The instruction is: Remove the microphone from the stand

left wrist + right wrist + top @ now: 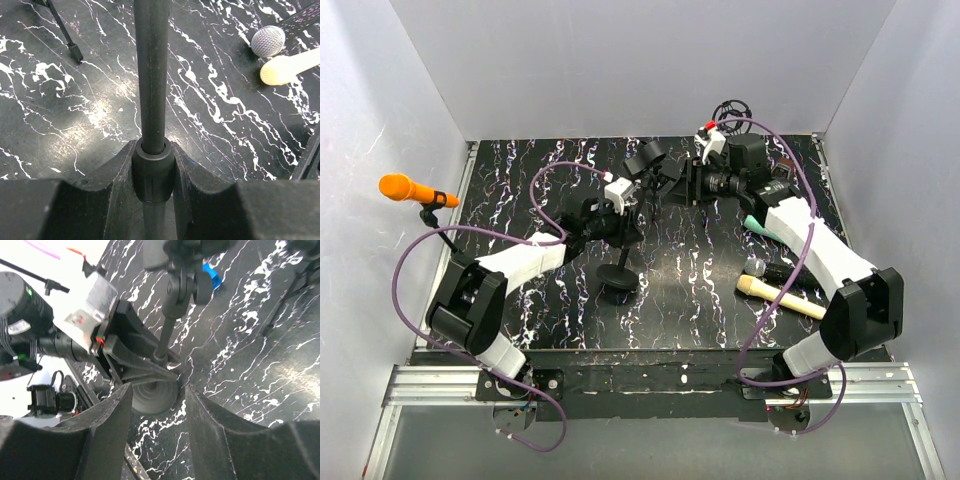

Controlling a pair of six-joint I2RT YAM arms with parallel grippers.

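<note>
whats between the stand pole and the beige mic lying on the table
Nothing but bare tabletop, as the left wrist view shows between the stand pole and the beige mic; a silver-headed mic lies beside it, outside that gap.

The stand pole [151,75] is matt, the table [100,110] glossy

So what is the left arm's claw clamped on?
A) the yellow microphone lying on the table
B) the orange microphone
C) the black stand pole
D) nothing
C: in the left wrist view the left gripper is shut around the black stand pole.
</note>
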